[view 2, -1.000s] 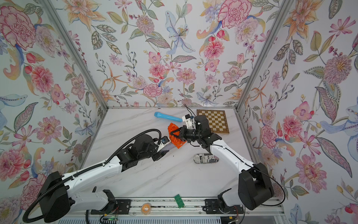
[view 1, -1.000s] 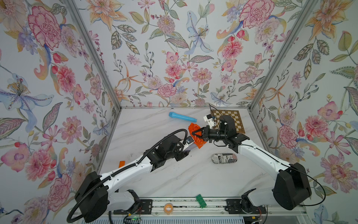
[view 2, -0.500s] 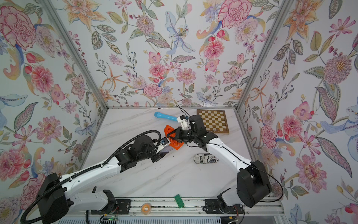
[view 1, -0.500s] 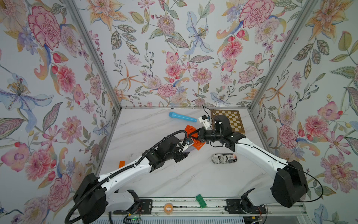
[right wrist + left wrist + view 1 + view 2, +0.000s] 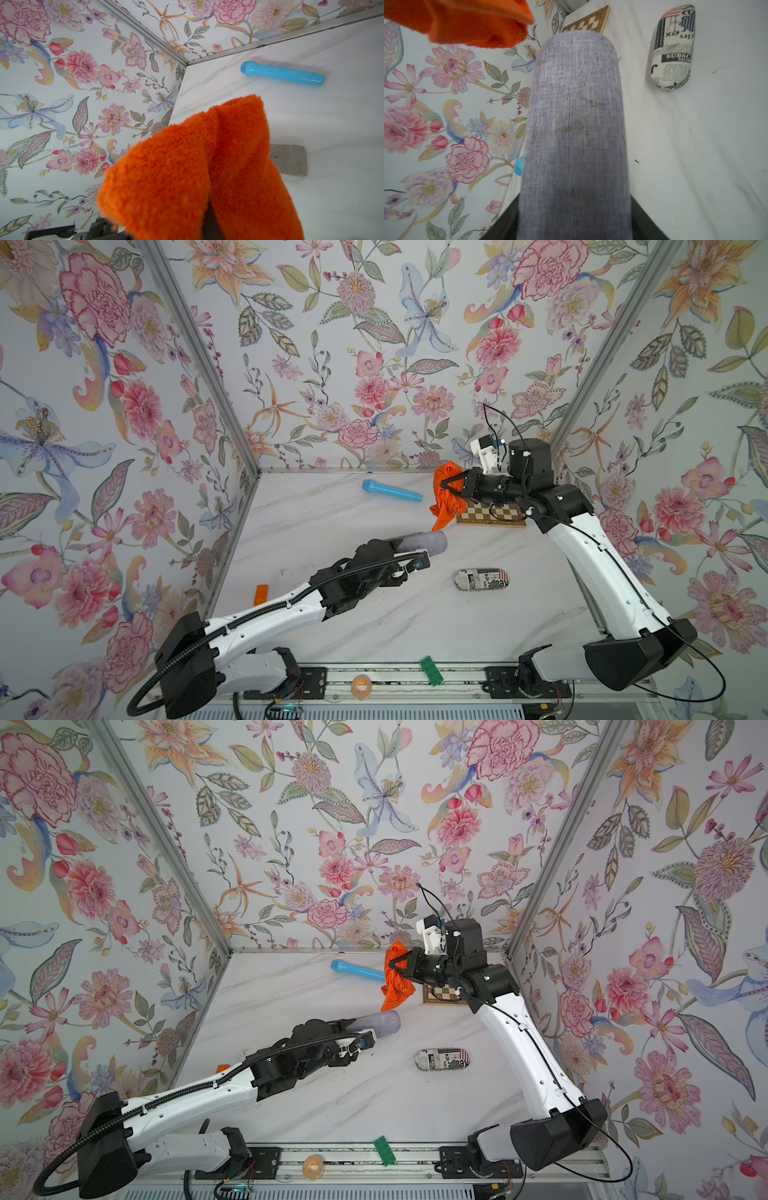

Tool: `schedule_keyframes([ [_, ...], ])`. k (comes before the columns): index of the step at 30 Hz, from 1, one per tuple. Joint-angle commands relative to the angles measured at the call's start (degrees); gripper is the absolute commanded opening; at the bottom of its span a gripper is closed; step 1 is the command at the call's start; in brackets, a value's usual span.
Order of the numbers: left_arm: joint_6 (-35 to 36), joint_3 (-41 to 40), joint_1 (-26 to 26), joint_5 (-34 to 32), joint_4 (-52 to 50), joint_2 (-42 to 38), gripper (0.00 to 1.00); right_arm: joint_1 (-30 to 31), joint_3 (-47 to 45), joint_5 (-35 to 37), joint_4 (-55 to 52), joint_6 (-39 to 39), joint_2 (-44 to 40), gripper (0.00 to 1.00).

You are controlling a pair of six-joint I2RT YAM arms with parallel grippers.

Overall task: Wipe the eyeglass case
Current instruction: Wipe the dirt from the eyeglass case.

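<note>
Marble tabletop (image 5: 415, 635), eyeglass case (image 5: 422, 544) in left pincer (image 5: 392, 548), orange cloth (image 5: 444, 512) in right pincer (image 5: 448, 485)

- A robot test booth in a lab: flowered wallpaper walls (image 5: 374, 344) on three sides, joined by metal strips (image 5: 200, 356).
- Marble-look table (image 5: 332, 522) at centre.
- Left arm (image 5: 266, 614) and right arm (image 5: 602, 568) on a rail (image 5: 395, 686), bottom edge.
</note>
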Motion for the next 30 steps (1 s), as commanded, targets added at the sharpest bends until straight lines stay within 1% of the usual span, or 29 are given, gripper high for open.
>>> schedule_keyframes([
  [1, 14.02, -2.57, -1.90, -11.59, 11.47, -0.15, 0.43, 4.05, 5.01, 0.38, -7.16, -3.22, 3.99, 0.00],
  [5, 21.35, -4.57, -3.26, -15.08, 21.64, 0.51, 0.43, 11.28, 2.07, -1.89, -5.51, -2.09, 9.06, 0.00],
  [8, 23.47, -5.49, -2.98, -16.82, 25.59, 0.93, 0.43, 14.03, -6.00, -4.42, 0.61, 1.14, 10.05, 0.00],
  [10, 23.34, -5.95, -2.67, -17.17, 25.93, 0.35, 0.43, 13.03, -10.39, -4.94, 1.48, 1.55, 9.26, 0.00],
  [13, 22.01, -6.65, -2.22, -17.23, 24.63, -1.22, 0.43, 8.81, -14.62, -5.53, -0.58, -0.23, 6.25, 0.00],
  [15, 21.80, -7.21, -2.27, -17.33, 24.28, -2.06, 0.43, 5.32, -15.63, -5.43, -3.71, -2.42, 5.21, 0.00],
  [17, 21.42, -7.36, -2.23, -17.19, 24.56, -2.44, 0.44, 5.19, -16.36, -5.22, -4.40, -3.70, 5.75, 0.00],
  [19, 21.86, -7.78, -2.20, -17.73, 27.09, -1.66, 0.44, 7.53, -15.90, -6.50, -2.84, -3.08, 8.22, 0.00],
  [20, 22.65, -8.00, -2.20, -18.58, 29.06, -0.89, 0.43, 10.67, -15.11, -7.42, -1.37, -2.13, 9.75, 0.00],
  [22, 23.14, -7.60, -2.28, -19.29, 30.34, 0.20, 0.43, 13.96, -13.35, -8.47, 1.57, -0.13, 11.85, 0.00],
  [24, 22.75, -7.27, -2.18, -19.16, 30.72, 0.45, 0.43, 15.37, -12.06, -9.83, 3.47, 1.39, 12.97, 0.00],
  [27, 22.11, -7.13, -1.97, -18.99, 29.62, 0.11, 0.44, 13.38, -12.48, -10.48, 1.64, 0.04, 12.16, 0.00],
  [30, 21.68, -7.44, -1.61, -19.28, 28.32, -0.74, 0.44, 6.04, -16.91, -9.81, -2.41, -3.09, 9.09, 0.00],
])
